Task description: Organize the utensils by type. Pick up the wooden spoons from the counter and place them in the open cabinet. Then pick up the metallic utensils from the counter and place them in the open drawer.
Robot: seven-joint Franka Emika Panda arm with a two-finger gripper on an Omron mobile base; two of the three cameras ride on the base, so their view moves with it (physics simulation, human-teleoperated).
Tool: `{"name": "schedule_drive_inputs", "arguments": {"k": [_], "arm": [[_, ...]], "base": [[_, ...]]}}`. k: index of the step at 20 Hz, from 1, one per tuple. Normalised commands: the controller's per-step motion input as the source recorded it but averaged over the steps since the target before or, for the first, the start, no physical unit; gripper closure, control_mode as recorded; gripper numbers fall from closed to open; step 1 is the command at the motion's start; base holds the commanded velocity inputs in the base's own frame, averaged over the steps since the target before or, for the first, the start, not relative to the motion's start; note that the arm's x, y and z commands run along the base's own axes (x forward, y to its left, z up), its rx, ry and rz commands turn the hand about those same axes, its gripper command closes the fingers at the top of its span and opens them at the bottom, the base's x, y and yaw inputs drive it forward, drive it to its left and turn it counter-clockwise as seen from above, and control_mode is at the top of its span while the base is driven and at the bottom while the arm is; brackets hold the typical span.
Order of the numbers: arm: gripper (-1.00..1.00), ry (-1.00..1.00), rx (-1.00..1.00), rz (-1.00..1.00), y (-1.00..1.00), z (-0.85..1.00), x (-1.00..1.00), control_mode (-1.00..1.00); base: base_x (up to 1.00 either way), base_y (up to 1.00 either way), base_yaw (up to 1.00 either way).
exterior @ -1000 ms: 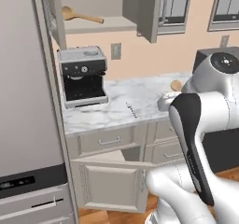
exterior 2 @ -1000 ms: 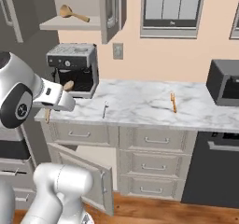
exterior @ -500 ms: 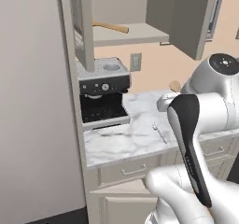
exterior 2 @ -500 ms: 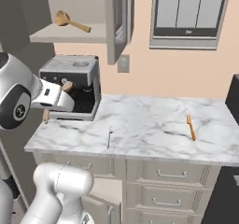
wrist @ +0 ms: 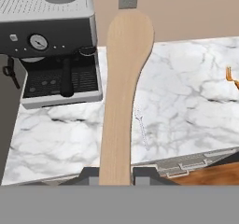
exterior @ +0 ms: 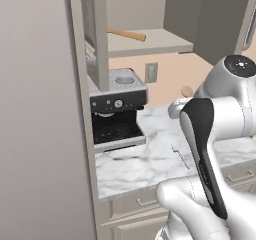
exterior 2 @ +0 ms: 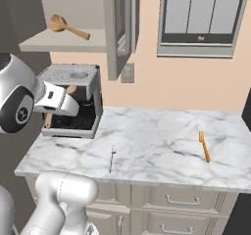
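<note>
No readable text, brand or number anywhere; coffee machine front carries round dial and small buttons, markings too small to make out

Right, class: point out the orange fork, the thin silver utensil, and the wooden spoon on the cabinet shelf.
Slim orange fork (exterior 2: 204, 146): right base view, mid-handle.
Thin silver utensil (exterior 2: 111, 159): right base view, mid-shaft.
Light-brown wooden spoon on the shelf (exterior 2: 58, 22): right base view, round bowl.

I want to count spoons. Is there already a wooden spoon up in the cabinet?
Yes, one wooden spoon lies on the cabinet shelf.
</note>
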Motion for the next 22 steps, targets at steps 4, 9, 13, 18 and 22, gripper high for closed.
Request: {"name": "schedule_drive_inputs", "arguments": {"k": [4,9,13,18,22], "arm": [[1.0,0.0,0.0,0.0,0.0,0.0,0.0,1.0],[1.0,0.0,0.0,0.0,0.0,0.0,0.0,1.0],[1.0,0.0,0.0,0.0,0.0,0.0,0.0,1.0],[1.0,0.0,0.0,0.0,0.0,0.0,0.0,1.0],[1.0,0.0,0.0,0.0,0.0,0.0,0.0,1.0]], "base": [[0.01,0.42,0.0],[0.0,0.47,0.05],[0.0,0.26,0.12],[0.12,0.0,0.07],[0.0,0.01,0.07]]}}
